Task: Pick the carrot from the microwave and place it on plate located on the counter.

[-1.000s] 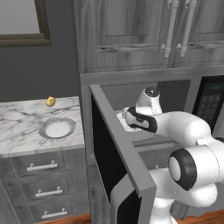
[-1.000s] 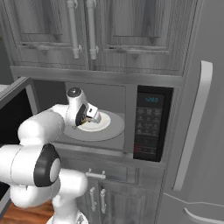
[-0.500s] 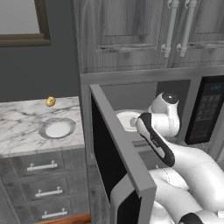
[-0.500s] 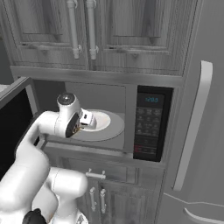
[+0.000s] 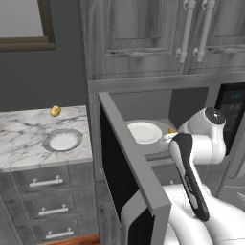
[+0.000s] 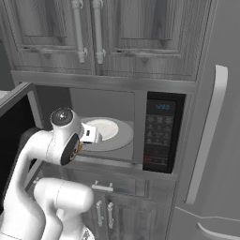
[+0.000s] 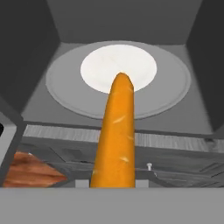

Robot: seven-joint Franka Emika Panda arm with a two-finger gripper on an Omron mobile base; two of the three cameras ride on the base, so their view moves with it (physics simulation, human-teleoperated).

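Upright, smooth tapered orange carrot (image 7: 114, 135) before grey microwave (image 7: 118, 26) cavity.

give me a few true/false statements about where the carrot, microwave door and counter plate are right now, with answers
1. The carrot is held in the gripper, at the front of the microwave. True.
2. The microwave door is closed. False: it stands swung open.
3. The grey-rimmed plate on the counter already has the carrot on it. False: that plate is bare; the carrot is with the gripper.
4. A small yellow lump sits on the counter behind the grey-rimmed plate. True.
5. A white plate lies on the round tray inside the microwave. True.
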